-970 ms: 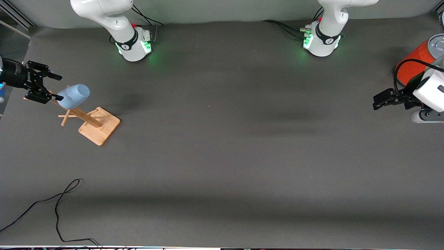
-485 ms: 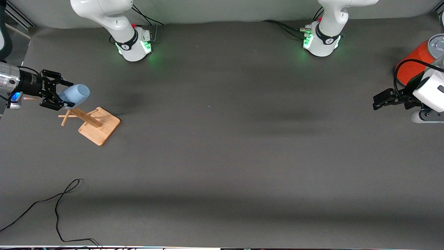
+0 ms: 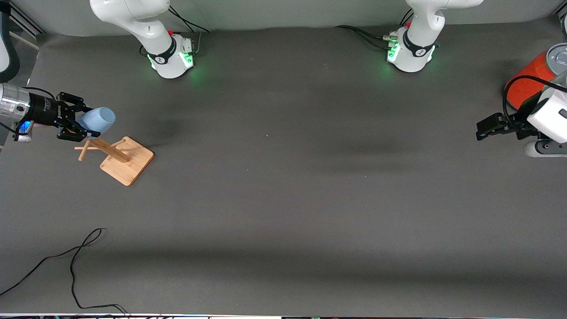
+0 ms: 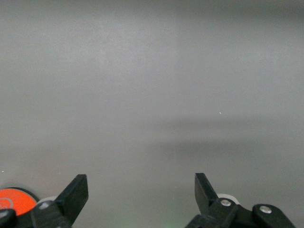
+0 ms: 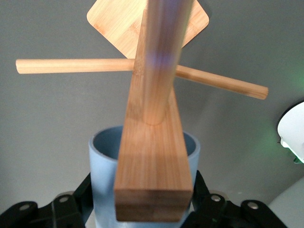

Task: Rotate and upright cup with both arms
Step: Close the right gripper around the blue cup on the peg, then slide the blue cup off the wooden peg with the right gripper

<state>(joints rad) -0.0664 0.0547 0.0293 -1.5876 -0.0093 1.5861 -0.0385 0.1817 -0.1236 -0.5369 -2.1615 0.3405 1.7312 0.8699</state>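
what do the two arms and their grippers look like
Both arms are white and rounded, with a black band and green lights at each base, and black cables. The right gripper is black with a silver wrist and blue light. The left gripper is black too, on a white wrist, with thin wedge-shaped fingers.

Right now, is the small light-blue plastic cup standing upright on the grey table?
No: the light-blue cup hangs tilted on the wooden peg rack, with the right gripper around it.

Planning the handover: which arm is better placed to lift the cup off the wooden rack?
Right. The right tool already straddles the cup on the rack. The left tool waits open by the orange can, at the table's left-arm end.
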